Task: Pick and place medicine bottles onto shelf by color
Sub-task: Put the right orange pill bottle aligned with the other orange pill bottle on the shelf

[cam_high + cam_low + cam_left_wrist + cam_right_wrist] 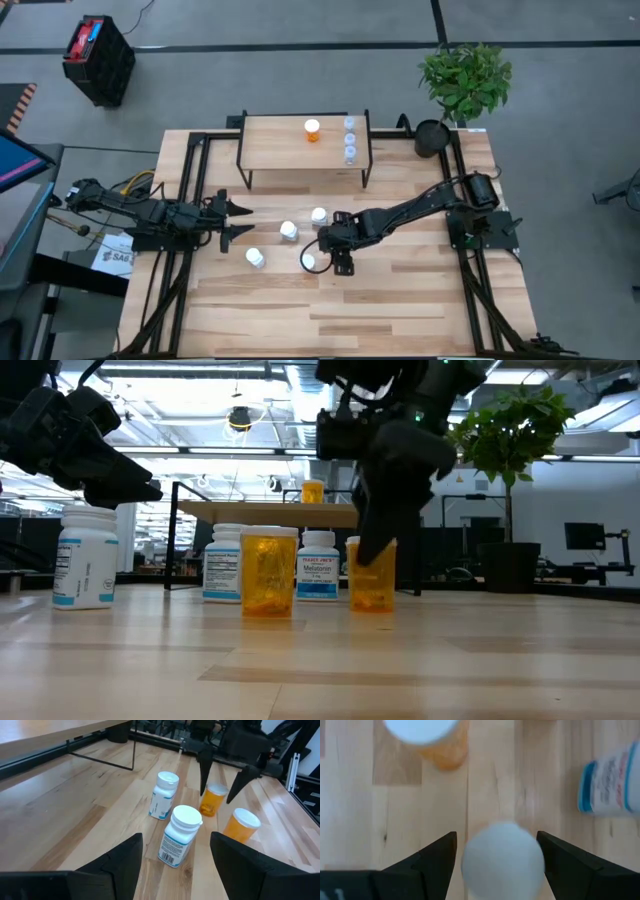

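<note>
Pick step in hand: right gripper (341,257) hangs over an orange bottle (214,799) on the surface, jaws spread astride its white cap. Next: descend, pinch, lift toward the shelf (280,143). Left gripper (238,221) waits nearby, jaws spread.

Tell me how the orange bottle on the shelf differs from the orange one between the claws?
The shelf's orange bottle stands on the shelf; the table's orange bottle stands lower, on the table. The shelf's bottle stands free; the table's sits between the right gripper's open fingers. Both are upright.
</note>
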Tool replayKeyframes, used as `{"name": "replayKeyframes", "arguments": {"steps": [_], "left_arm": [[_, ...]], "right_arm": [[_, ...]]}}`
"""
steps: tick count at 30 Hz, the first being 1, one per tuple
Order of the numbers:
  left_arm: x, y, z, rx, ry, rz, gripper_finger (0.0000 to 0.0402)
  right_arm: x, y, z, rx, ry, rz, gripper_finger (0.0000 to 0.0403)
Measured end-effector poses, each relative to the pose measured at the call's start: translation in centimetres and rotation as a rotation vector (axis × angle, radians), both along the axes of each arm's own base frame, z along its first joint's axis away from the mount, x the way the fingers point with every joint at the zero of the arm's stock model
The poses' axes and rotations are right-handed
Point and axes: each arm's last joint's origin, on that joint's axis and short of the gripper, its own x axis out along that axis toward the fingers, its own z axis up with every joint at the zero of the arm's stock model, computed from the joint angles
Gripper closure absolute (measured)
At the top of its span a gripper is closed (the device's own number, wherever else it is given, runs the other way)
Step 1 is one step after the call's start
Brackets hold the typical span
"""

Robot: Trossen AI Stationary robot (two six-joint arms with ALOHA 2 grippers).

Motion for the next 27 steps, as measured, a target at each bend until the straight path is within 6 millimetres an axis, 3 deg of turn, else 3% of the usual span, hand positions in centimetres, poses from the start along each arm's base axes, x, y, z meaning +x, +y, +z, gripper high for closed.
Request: {"name": "replayKeyframes", "arguments": {"steps": [14, 22, 27], "left_arm": [[0.0, 0.0, 0.0, 0.000, 0.000, 0.000, 0.0180], [0.0, 0.0, 0.0, 0.000, 0.000, 0.001, 0.0180], [0.0, 0.0, 0.0, 0.000, 0.000, 0.001, 0.0180]], "right_arm": [[-0.2, 0.0, 0.2, -0.001, 0.006, 0.000, 0.0128], [-0.1, 0.0, 0.3, 0.000, 0.006, 0.002, 0.0190], [0.0, 0.1, 2.3, -0.010, 0.071, 0.040, 0.0211]]}}
